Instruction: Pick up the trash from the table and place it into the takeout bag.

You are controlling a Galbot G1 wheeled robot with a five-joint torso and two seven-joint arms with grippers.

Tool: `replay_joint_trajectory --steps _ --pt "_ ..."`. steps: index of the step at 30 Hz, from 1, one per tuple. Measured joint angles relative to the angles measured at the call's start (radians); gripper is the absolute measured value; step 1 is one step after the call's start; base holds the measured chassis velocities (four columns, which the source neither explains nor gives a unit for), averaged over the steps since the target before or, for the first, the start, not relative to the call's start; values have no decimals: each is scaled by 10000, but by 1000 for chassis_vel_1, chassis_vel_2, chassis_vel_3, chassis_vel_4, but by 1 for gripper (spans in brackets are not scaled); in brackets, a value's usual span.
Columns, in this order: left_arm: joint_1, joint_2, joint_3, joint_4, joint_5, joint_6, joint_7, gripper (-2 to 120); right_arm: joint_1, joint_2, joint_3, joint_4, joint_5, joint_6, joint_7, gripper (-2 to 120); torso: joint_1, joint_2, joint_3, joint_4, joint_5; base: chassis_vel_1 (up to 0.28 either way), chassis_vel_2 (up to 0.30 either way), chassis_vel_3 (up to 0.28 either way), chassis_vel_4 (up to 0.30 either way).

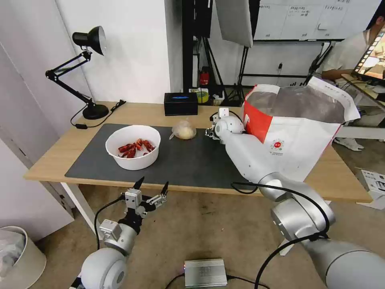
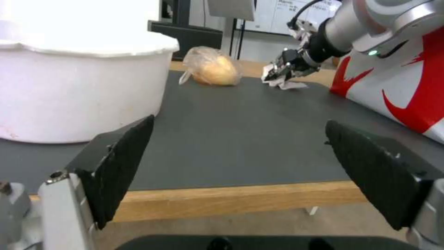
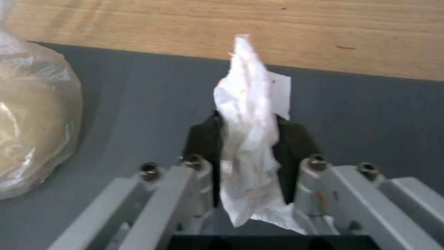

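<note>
Right wrist view has the best look at it: the crumpled white tissue (image 3: 249, 139) is pinched between the two dark pads of the right gripper (image 3: 247, 139), jaws pressed in on it from both sides, with the rest of the tissue sticking out past the fingertips over the dark grey mat (image 3: 138, 104). From the left wrist view it sits low, at or just above the mat near its far edge, so I'd call this the grab step, with the carry not yet begun. Just beside it is the small knotted clear bag (image 1: 184, 130) with the yellowish lump, and further toward the robot's left is the white bowl (image 1: 133, 146) of red crayfish shells, both still on the table (image 1: 48, 160). The takeout bag (image 1: 294, 132) stands open-topped right next to the right arm, on its outer side. My guess for the next move: lift high enough to clear the bag's rim, swing over the foil-lined opening, then let go. The tissue is light and floppy, so it could snag on the rim. Left gripper (image 1: 151, 188) hangs spread wide just off the table's near edge, holding nothing.
</note>
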Motion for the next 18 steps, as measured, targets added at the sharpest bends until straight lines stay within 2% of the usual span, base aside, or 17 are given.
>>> replay_joint_trajectory --steps 4,9,18 --pt "-9 0 25 1 0 1 -11 100 -16 -4 53 23 22 0 6 1 0 0 1 8 1 0 0 0 0" --pt "-10 4 20 2 0 0 -18 100 -35 -59 127 258 156 -22 138 0 1 -1 4 9 3 0 0 0 0" --pt "22 22 -70 -2 -8 -6 -27 100 -87 -749 -246 2499 965 -29 1394 0 1 -1 2 5 2 0 0 0 0"
